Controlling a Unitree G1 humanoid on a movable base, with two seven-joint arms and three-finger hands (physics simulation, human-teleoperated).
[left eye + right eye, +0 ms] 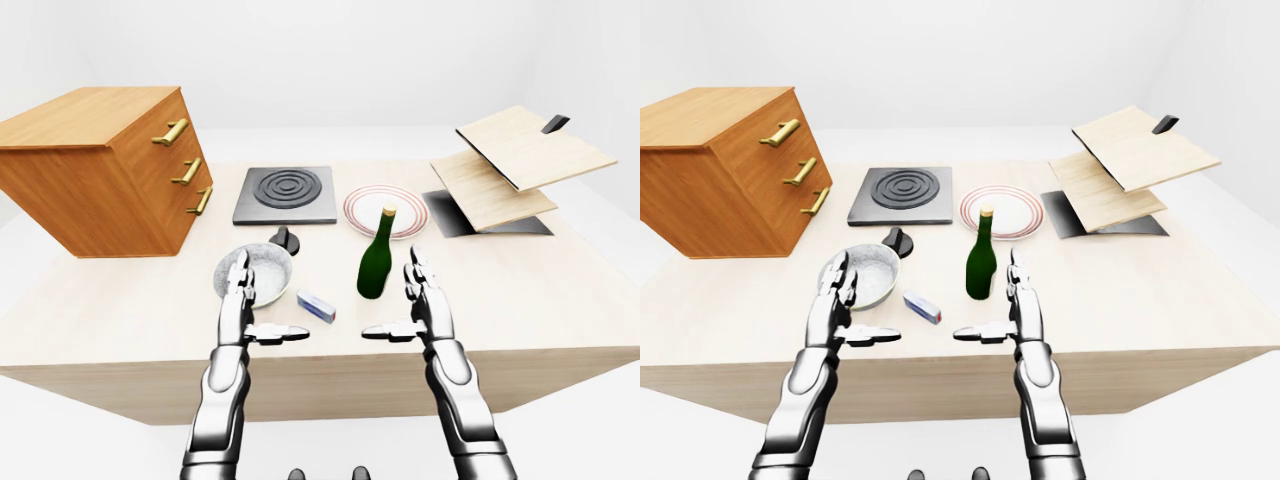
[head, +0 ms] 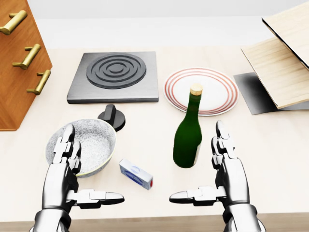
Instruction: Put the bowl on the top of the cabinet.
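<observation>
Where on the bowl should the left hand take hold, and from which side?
Probably the near rim of the bowl, from above: it sits upright and open, and the left hand hovers open at that edge. The knob crowds the far rim.

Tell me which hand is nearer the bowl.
Left. The left hand is open with its fingertips over the bowl's near rim. The right hand, also open, stands on the far side of the green bottle, well apart from the bowl.

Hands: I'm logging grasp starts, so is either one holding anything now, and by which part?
Nothing is held. The left hand is open, its fingers up beside the bowl; the right hand is open beside the bottle.
</observation>
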